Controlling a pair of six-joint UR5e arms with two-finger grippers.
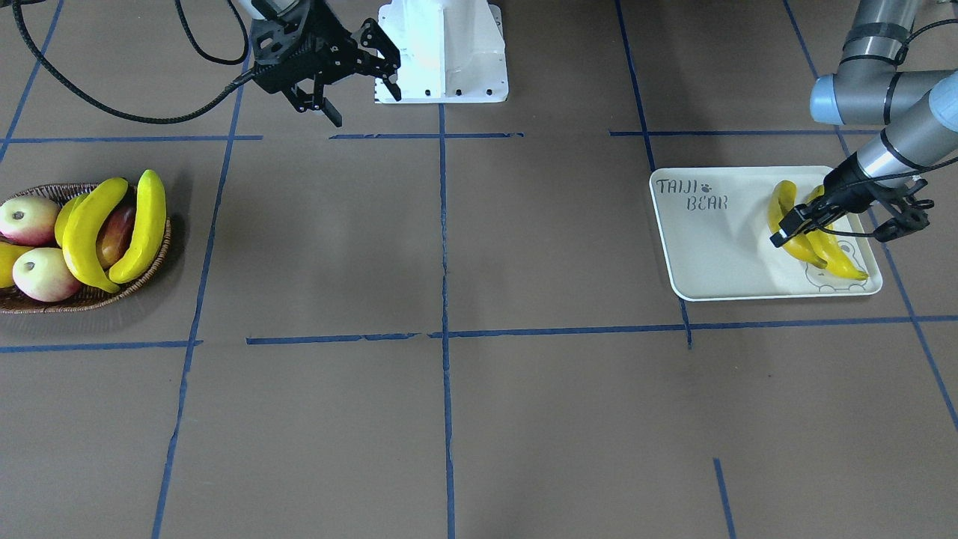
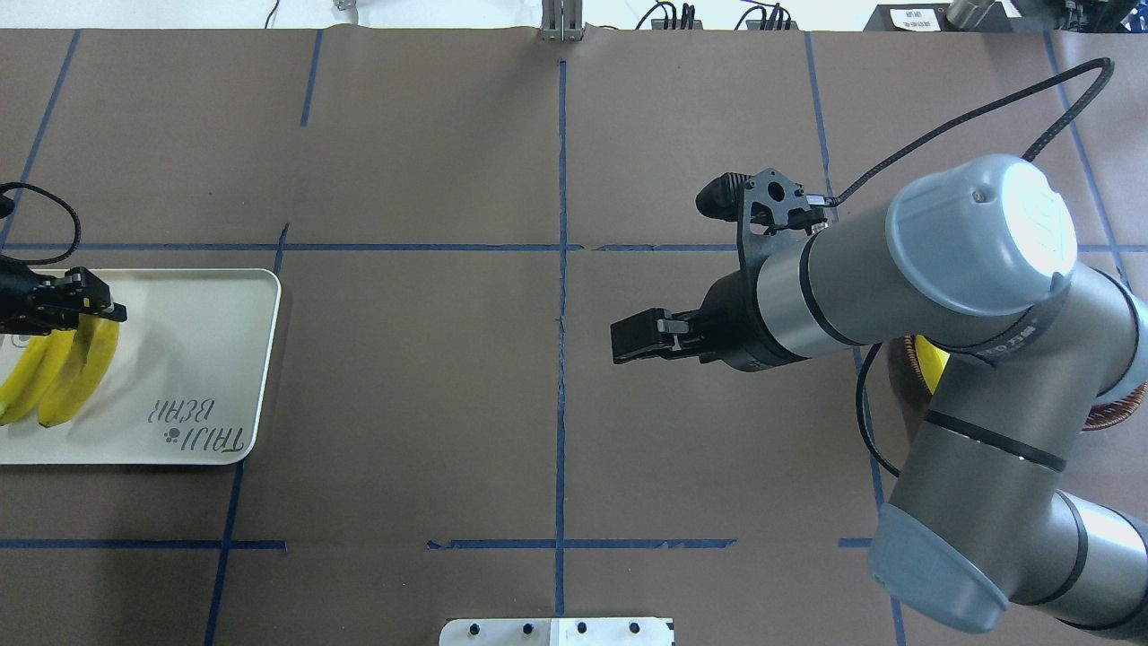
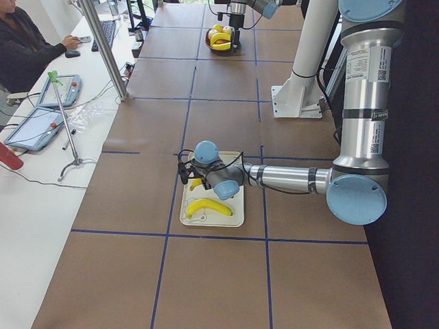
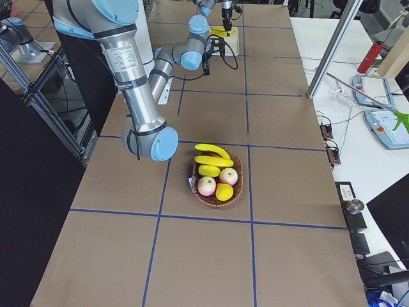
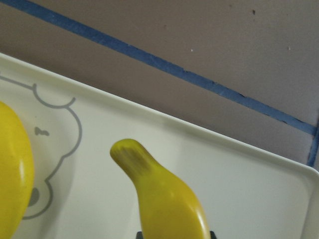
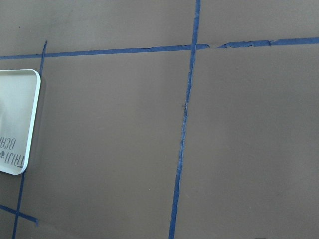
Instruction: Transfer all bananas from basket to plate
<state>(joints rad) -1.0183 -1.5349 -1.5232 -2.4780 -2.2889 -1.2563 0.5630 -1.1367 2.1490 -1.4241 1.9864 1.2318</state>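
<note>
- One banana (image 5: 164, 199) is over the plate (image 1: 711, 247), tip beside the bear drawing. It's pinched in the left claw (image 1: 784, 232); pads are barely visible in the wrist view. Can't tell if it's touching down yet.
- The other banana (image 1: 842, 262) lies flat on the plate just beside it. 2 basket bananas (image 1: 88, 236) lie beside the apples (image 1: 41, 275) in the basket (image 1: 97, 298).
- Step, as I read it: putting down no. 2 of 4, approx halfway.
- Nxt: spread the claw, lift straight up so the pads don't drag it onto its neighbour.
- The right claw (image 1: 364, 106) is spread w/ nothing in it, near the robot base, well apart from the basket. Prob. its turn nxt.
- Edges: plate rim runs past the banana tip w/ some room. Lettered half has space for 2 more.
- Basket & plate sit at opposite ends of the desk (image 1: 449, 419), w/ a wide stretch btw them for carrying.
</note>
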